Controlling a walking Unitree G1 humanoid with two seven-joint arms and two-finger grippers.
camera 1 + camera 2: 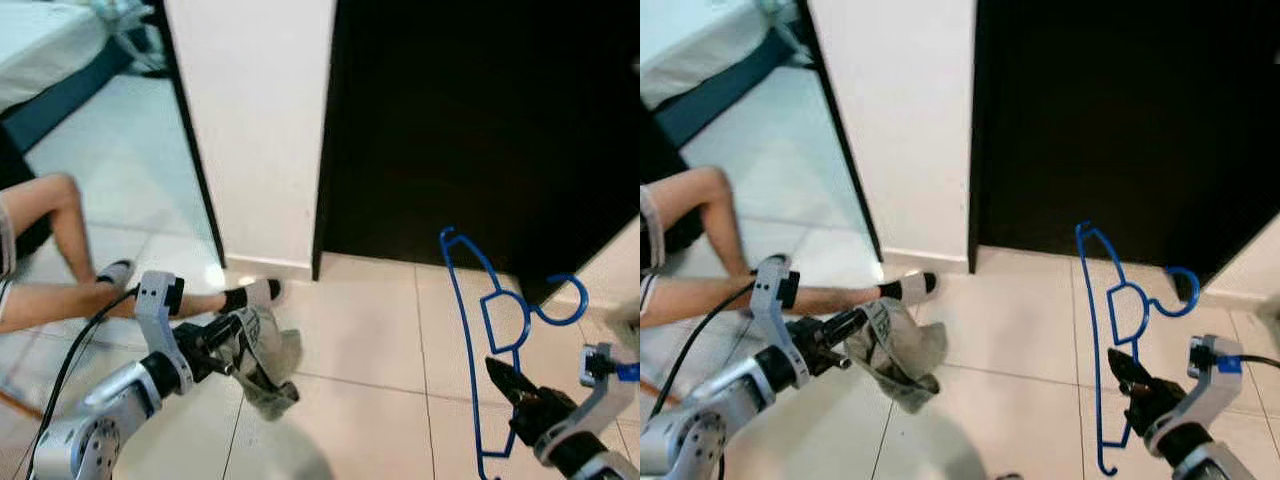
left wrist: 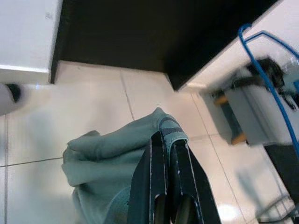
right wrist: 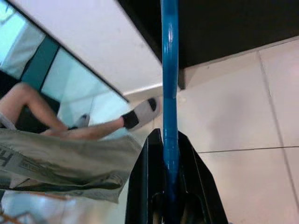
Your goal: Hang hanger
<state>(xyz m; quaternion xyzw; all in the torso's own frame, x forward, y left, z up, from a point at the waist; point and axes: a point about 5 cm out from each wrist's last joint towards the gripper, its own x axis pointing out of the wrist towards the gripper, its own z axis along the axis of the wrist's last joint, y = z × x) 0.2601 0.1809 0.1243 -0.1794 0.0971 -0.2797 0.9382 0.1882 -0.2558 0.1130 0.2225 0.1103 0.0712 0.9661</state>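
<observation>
A blue wire hanger stands upright at the lower right, its hook pointing right near the dark door. My right gripper is shut on the hanger's lower bar; in the right wrist view the blue bar runs straight up between the black fingers. At the lower left my left gripper is shut on a grey-green garment that hangs bunched above the tiled floor. The left wrist view has the cloth pinched at its edge between the fingers.
A person sits at the left, bare legs stretched across the floor with a socked foot near my left gripper. A white wall panel stands beside a dark closed door. A bed lies far left.
</observation>
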